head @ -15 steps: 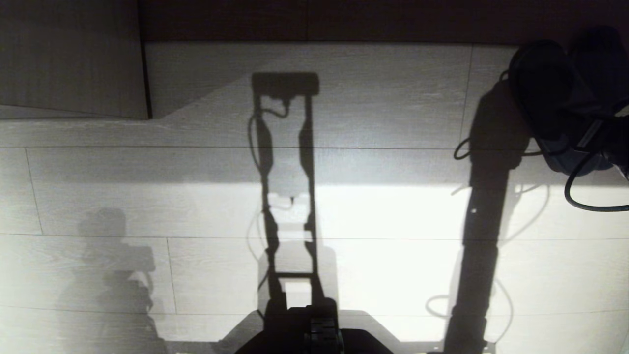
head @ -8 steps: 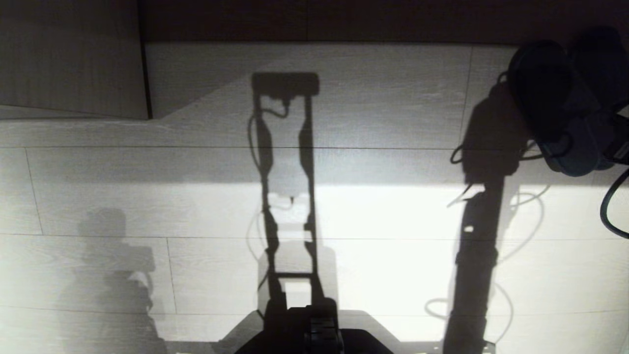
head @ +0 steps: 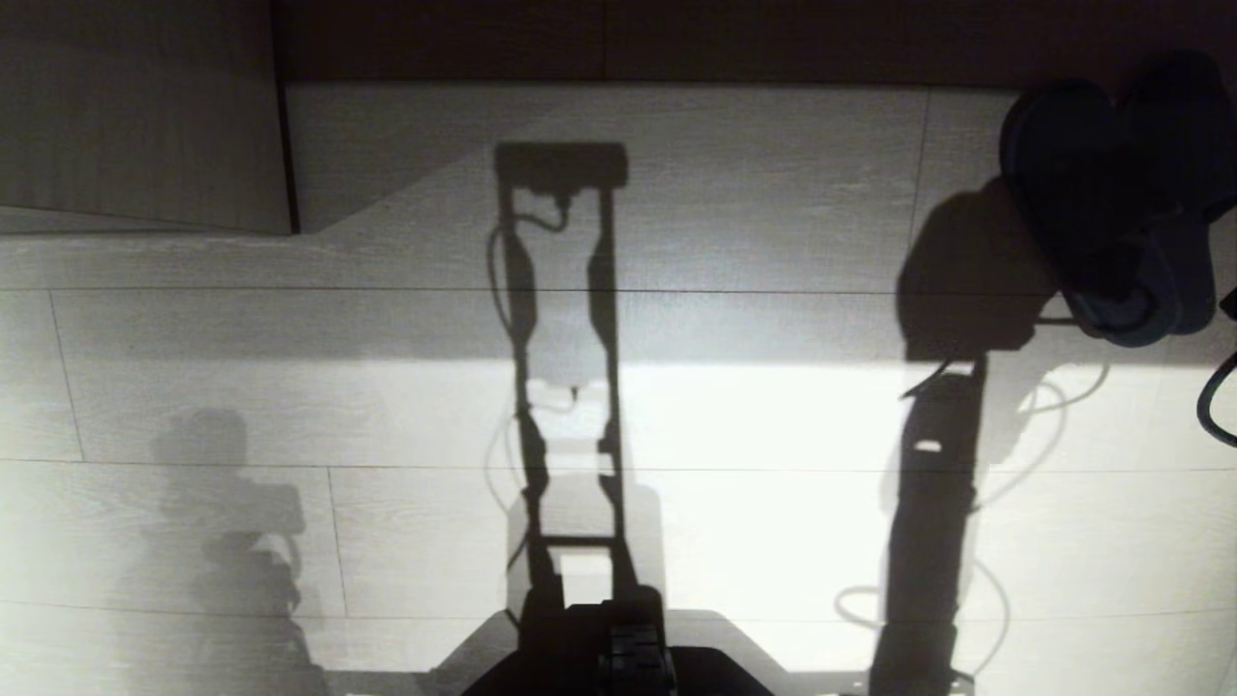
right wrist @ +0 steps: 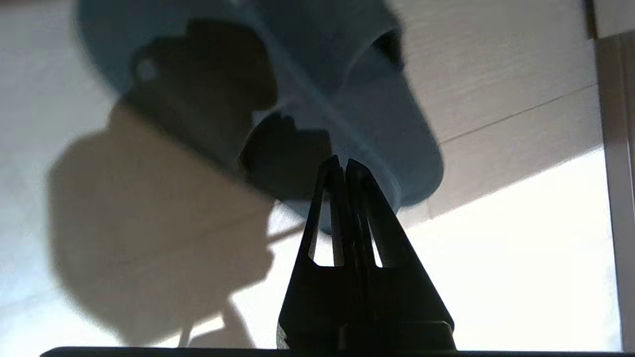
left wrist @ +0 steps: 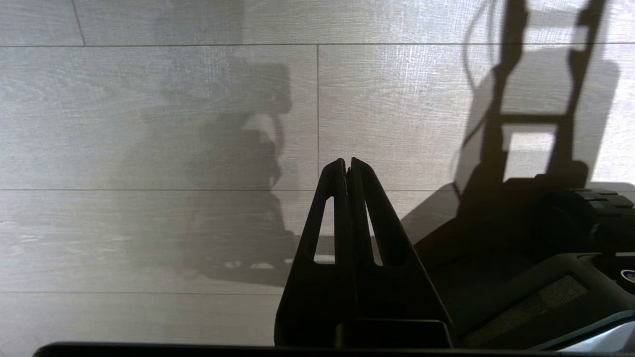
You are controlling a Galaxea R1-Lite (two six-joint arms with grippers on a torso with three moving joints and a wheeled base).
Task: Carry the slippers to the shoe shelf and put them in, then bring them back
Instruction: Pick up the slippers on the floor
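Right gripper (right wrist: pixel 342 166) clamped shut on the heel edges of the slippers (head: pixel 1111 193), held over the floor (head: pixel 725 416) at its far right. Left gripper (left wrist: pixel 346 166) pressed together, parked low above floor.

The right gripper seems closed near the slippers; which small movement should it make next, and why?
Probably a slow, small lift. The right gripper is shut at the heel edge of the slippers, which lie together on the floor. Raising slightly would test whether both come up before carrying.

slippers (right wrist: pixel 347 99): dark blue-grey (soles look paler) | floor (head: pixel 773 425): pale grey wood-grain planks | gripper fingers (left wrist: pixel 362 208): black
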